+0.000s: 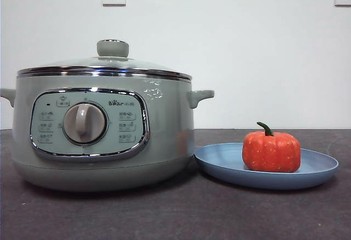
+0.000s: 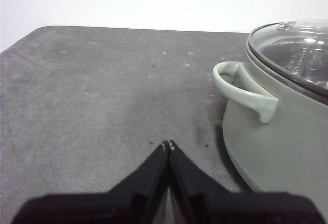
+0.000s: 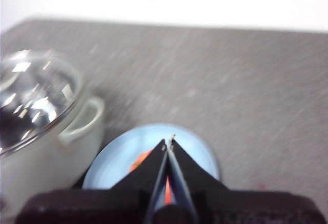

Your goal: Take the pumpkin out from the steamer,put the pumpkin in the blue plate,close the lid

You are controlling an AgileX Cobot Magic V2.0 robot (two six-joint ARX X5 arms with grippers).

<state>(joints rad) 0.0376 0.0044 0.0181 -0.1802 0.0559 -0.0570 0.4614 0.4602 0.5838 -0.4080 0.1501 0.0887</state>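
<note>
At lower left, the steamer [image 1: 104, 135], its panel reading "Bear", wears the lid [image 1: 109, 61]. Right of it, the pumpkin [image 1: 271, 150] sits in the blue plate [image 1: 219, 160]. The left gripper [image 2: 168, 144] and right gripper [image 3: 168, 142] are both closed and empty.

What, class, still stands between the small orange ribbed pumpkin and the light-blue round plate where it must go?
Nothing visible: the orange ribbed pumpkin already sits on the light-blue round plate, beside the sage-green steamer. The clear glass lid rests on the pot. Both grippers, left and right, are shut and empty.
</note>
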